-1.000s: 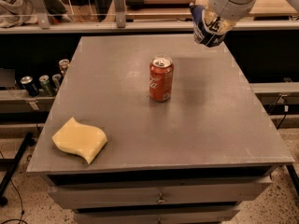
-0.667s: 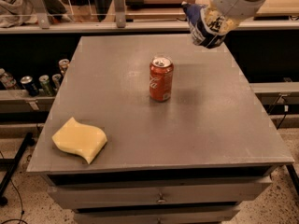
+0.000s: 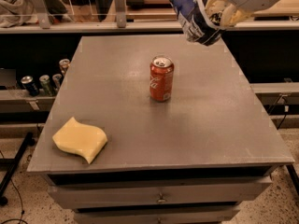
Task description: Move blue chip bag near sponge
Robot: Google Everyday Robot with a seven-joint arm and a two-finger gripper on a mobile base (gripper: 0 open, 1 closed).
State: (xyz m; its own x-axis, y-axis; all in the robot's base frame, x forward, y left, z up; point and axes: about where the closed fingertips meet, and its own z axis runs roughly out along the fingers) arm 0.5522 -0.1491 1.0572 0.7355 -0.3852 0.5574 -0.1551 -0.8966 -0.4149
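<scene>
- My claw (image 3: pixel 214 14) hangs high over the table's far right edge, clamped on the blue chip bag (image 3: pixel 189 10).
- The bag is crinkled navy foil with white lettering, lifted clear and jutting left of my fingers.
- Below and to my left, a glossy red soda can (image 3: pixel 161 78) stands upright on the flat grey table (image 3: pixel 215 120).
- Well beyond it, at the near left corner, lies the sponge (image 3: pixel 80 140), pale yellow foam with wavy sides.

High front view over table (image 3: pixel 210 125), pincer (image 3: pixel 214 16) upper right
</scene>
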